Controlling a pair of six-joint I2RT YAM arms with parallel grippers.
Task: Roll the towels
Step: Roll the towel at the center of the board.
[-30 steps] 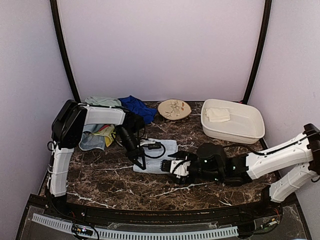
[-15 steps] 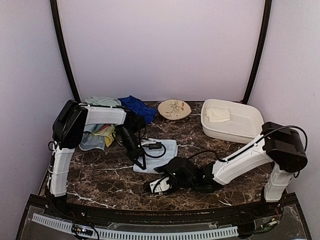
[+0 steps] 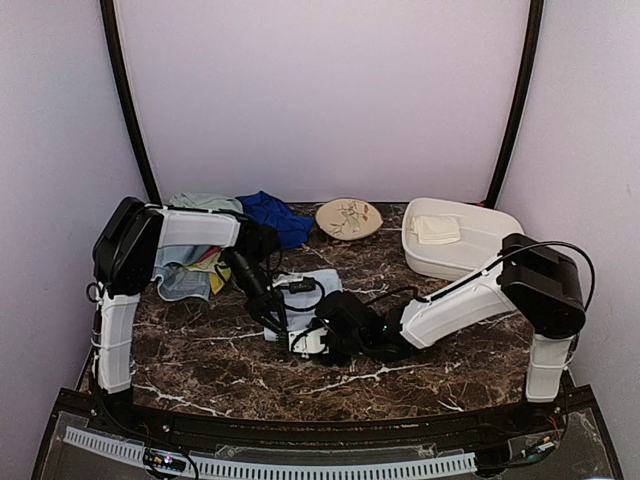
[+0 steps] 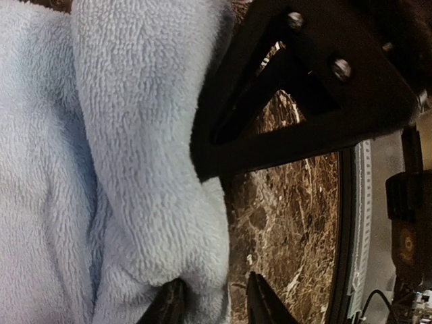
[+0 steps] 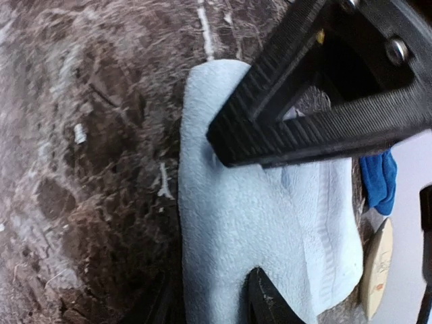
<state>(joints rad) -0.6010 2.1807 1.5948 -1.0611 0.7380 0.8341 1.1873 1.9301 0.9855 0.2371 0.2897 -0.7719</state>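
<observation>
The left hand (image 3: 272,322) and right hand (image 3: 300,342) each have fingers a little apart around the near edge of the light blue towel (image 3: 330,283). It lies mid-surface (image 3: 200,360), stretching away toward the plate (image 3: 348,218).

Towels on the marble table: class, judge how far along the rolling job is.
Done: no clear roll shows. In hand: the left end effector and right end effector sit at the near edge of the light blue towel, folded up there. Left: the heap of towels at back left.
</observation>
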